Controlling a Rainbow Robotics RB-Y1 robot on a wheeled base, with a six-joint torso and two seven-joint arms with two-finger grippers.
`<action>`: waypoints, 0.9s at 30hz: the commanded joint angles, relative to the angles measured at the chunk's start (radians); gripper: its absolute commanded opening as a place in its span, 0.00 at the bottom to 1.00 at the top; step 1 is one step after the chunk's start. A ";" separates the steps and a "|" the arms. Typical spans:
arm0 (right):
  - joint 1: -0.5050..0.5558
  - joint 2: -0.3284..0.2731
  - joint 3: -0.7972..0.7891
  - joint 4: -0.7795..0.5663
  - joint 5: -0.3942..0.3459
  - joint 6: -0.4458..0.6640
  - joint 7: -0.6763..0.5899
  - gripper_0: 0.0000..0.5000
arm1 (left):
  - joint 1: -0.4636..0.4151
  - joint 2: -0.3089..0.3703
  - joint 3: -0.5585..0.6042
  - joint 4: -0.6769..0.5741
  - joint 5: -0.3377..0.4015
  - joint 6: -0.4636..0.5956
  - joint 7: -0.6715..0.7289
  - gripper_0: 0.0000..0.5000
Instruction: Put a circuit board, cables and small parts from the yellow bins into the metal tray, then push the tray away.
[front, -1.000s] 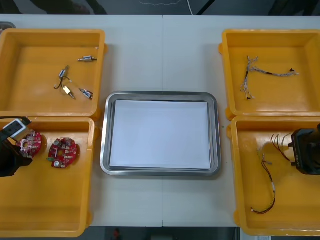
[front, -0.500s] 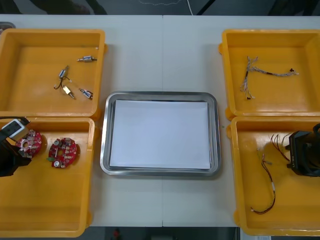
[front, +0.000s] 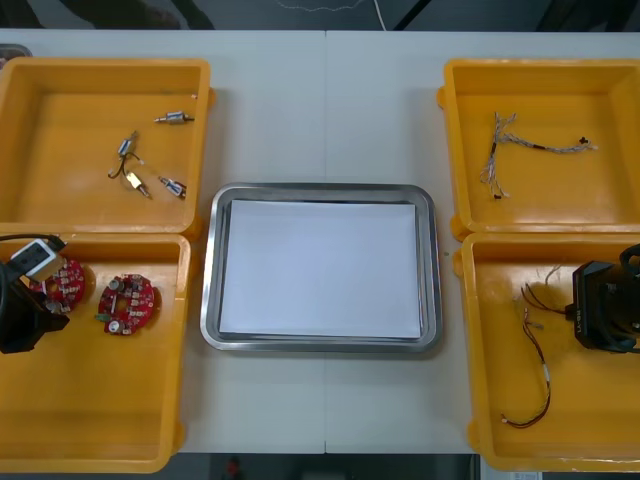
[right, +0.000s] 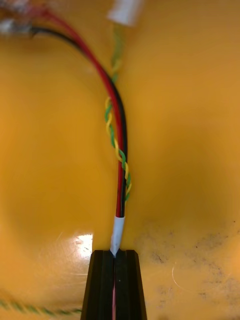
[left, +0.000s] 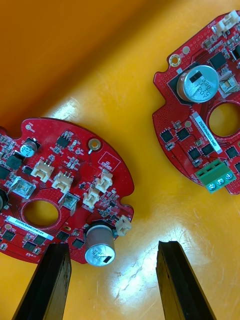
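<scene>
**A:** What do we see at the left of the counter (front: 330, 90)?

**B:** 2 yellow bins. The far left bin (front: 60, 90) holds a few small metal parts (front: 150, 150). In the near left bin (front: 100, 400) 2 round red circuit boards lie flat, side by side, components up. Each has a round hole at its middle and a silver capacitor. Being round, they have no long axis we can name.

**A:** And the left claw (left: 112, 248)?

**B:** It is released, over the outer board (left: 60, 200). Its black fingers stand apart with that board's capacitor edge between them, grasping nothing. The inner board (left: 205, 125) lies just beside, its green terminal block on the side nearer the fingers.

**A:** The middle?

**B:** We see the metal tray (front: 209, 270), white inside, its long side across the counter.

**A:** The right?

**B:** In the far right bin (front: 560, 90) lies a pale twisted cable (front: 530, 148), bent into 2 limbs. In the near right bin (front: 600, 430) the right claw (right: 115, 254) is clenched on the white-sleeved end of a red and black cable (right: 119, 150). A yellow and green twisted pair runs alongside it. The cable leads straight away from the fingertips, then bends aside. From the front its long axis runs left to right across the bin.
</scene>
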 joint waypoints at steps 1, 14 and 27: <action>0.002 0.012 0.020 -0.004 0.006 -0.005 -0.021 0.00 | -0.028 0.037 -0.026 0.013 -0.014 -0.017 -0.167 1.00; 0.002 -0.018 -0.091 -0.159 -0.005 0.087 0.019 0.00 | -0.034 0.038 -0.043 0.013 -0.011 -0.037 -0.172 1.00; 0.002 -0.143 -0.137 -0.340 -0.118 0.272 0.083 0.00 | -0.034 0.038 -0.051 0.013 -0.017 -0.037 -0.172 1.00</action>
